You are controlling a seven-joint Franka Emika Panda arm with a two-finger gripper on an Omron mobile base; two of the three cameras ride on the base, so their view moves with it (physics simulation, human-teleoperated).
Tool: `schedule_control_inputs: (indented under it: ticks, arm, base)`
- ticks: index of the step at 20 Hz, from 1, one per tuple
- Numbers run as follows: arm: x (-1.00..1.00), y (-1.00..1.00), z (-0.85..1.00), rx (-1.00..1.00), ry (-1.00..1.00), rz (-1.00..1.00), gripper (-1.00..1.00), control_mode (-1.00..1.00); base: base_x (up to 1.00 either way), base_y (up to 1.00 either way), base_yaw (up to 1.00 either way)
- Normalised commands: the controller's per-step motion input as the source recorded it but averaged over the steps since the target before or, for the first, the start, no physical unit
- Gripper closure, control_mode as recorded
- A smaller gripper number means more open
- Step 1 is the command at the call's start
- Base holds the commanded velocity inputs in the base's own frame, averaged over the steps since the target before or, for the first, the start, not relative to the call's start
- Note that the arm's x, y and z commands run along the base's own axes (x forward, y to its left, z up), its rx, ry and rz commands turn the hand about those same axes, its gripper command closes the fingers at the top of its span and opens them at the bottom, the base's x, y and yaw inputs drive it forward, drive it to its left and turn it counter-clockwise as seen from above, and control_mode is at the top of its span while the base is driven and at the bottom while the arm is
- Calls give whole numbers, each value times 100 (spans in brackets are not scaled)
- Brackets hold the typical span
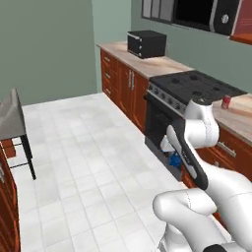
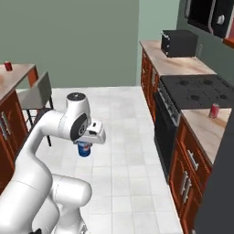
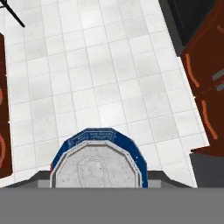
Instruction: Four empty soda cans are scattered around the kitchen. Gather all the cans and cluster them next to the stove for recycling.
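Observation:
My gripper (image 2: pixel 84 144) is shut on a blue soda can (image 2: pixel 83 150), held upright in the air over the white tiled floor. In the hand view the can's silver top (image 3: pixel 97 165) sits close under the camera. In the left base view a bit of the blue can (image 1: pixel 173 160) shows behind my arm. The black stove (image 1: pixel 197 86) (image 2: pixel 196 89) is set in the counter to the right. A red soda can (image 1: pixel 226 102) (image 2: pixel 214 110) stands on the counter right beside it. Another red can (image 2: pixel 8 66) stands on the wooden counter at far left.
A black boxy appliance (image 1: pixel 146 43) (image 2: pixel 179 43) sits on the counter beyond the stove. A grey chair (image 1: pixel 12 118) (image 2: pixel 39 93) stands by the left counter. Reddish-brown cabinets (image 2: pixel 187 173) line the right side, with open floor (image 1: pixel 83 147) between.

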Motion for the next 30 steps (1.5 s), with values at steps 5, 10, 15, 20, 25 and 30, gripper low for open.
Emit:
schedule_control_inputs:
  ticks: [5,10,15,20,25,30]
  arm:
    - [0,0,0,0,0,0,100,100]
    - [0,0,0,0,0,0,100,100]
    - [0,0,0,0,0,0,100,100]
    - [0,0,0,0,0,0,100,100]
    - [0,0,0,0,0,0,100,100]
    - [0,0,0,0,0,0,100,100]
  base:
    - [100,12,19]
    - [97,3,-5]
    - [65,1,-45]
    - [46,4,-70]
    - [30,16,-79]
    - [51,43,-72]
